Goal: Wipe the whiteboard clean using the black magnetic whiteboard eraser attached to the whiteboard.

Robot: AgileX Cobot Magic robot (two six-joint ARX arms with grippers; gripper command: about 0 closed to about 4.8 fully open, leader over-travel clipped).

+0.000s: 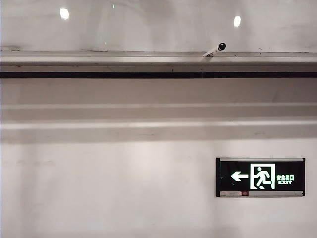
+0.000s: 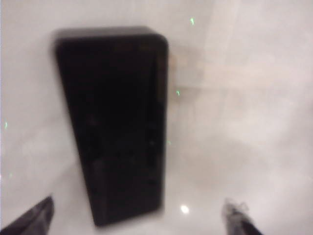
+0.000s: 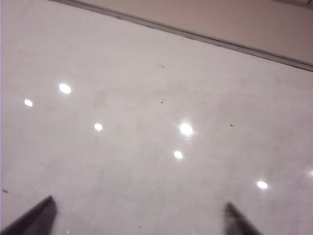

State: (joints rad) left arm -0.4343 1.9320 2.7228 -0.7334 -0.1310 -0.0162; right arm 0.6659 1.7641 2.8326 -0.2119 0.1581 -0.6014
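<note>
Hovering my left gripper (image 2: 137, 220), jaws spread, over the black magnetic whiteboard eraser (image 2: 115, 122) sitting on the whiteboard (image 2: 244, 122), probably lining up a grab, while my right gripper (image 3: 139, 215) is idling wide open over bare board

Dim, greyish light, lamp glare spots on the whiteboard (image 3: 146, 122), eraser (image 2: 117, 122) seemingly motion-blurred
</note>
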